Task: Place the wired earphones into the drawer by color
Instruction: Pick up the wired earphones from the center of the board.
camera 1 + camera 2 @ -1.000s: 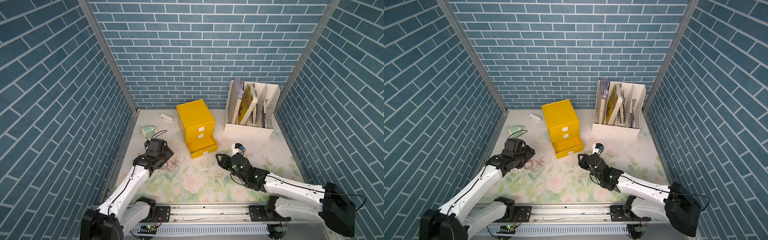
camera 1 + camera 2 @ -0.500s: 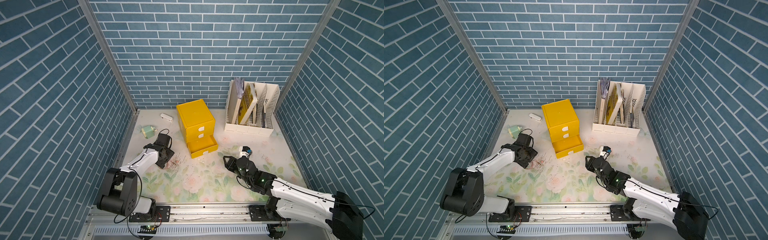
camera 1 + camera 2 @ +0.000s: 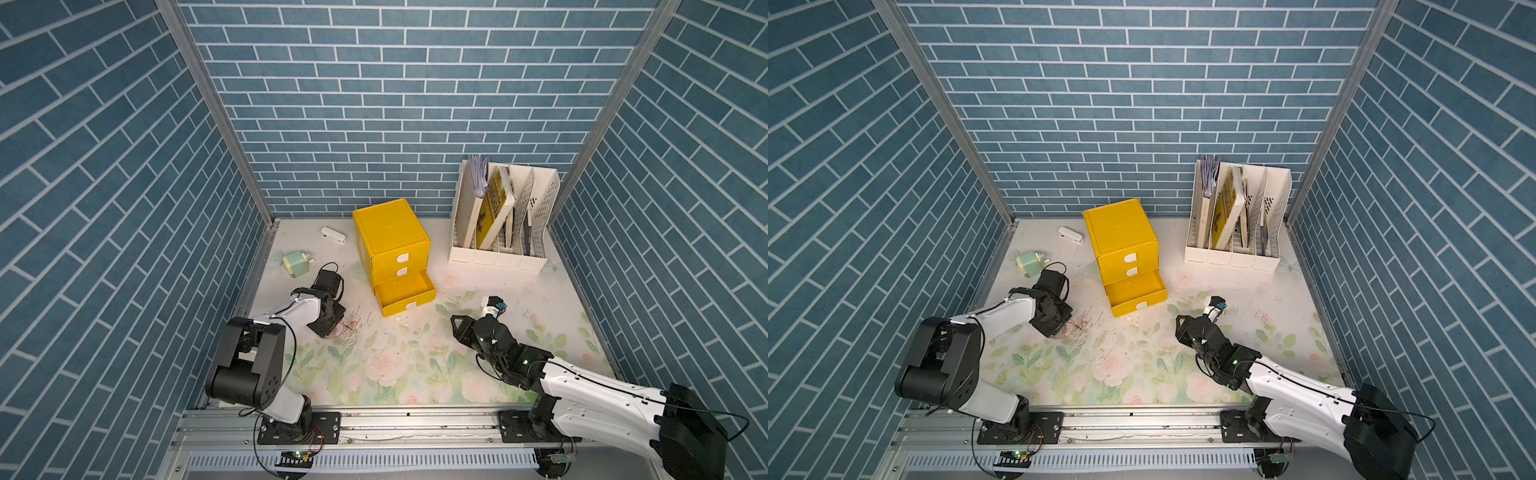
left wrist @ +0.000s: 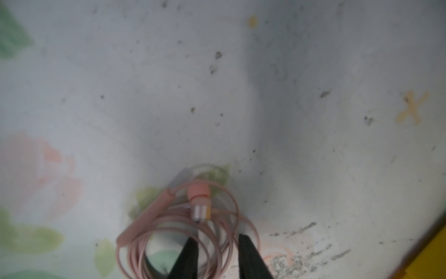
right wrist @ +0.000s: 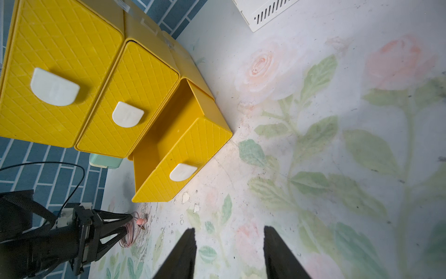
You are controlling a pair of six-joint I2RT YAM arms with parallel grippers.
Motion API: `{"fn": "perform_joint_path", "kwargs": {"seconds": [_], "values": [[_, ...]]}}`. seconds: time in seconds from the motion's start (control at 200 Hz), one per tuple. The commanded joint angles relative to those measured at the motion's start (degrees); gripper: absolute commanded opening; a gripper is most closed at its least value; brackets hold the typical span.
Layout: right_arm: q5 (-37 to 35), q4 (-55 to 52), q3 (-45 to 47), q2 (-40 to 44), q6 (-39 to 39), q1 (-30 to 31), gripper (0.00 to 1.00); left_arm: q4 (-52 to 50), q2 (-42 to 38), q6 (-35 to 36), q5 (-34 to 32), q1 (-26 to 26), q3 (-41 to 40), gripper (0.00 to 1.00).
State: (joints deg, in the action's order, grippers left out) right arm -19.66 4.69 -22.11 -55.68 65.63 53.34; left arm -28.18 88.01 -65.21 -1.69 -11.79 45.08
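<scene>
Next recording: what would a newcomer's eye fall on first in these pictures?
The bright yellow cabinet at the back centre stands out, its bottom drawer pulled open and seemingly empty. Near it, the left gripper hangs low over the floral mat, jaws astride strands of the pinkish-copper earphones. A white file rack fills the back right corner.

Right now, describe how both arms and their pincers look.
The left arm and right arm have smooth white shells with bulky black joints and black bases. A thin black cable runs along each. Small green lights glow on the right arm's black wrist section. The left pincer and right pincer have plain black fingers tapering to blunt tips.
</scene>
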Motion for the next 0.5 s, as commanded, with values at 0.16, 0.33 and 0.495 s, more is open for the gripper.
{"fn": "perform_joint_path", "kwargs": {"seconds": [0.16,0.33,0.495], "values": [[-2.0,-0.8,1.4,0.5,-0.6,-0.4,0.48,-1.2,0.3,2.6,-0.2,0.5,0.4,0.01],[-2.2,-0.6,1.3,0.2,-0.5,-0.4,0.48,-3.9,-5.6,4.0,0.4,0.5,1.9,0.00],[-2.4,-0.6,1.3,0.1,-0.5,-0.4,0.48,-7.5,-16.8,6.4,1.0,0.0,4.8,0.00]]}}
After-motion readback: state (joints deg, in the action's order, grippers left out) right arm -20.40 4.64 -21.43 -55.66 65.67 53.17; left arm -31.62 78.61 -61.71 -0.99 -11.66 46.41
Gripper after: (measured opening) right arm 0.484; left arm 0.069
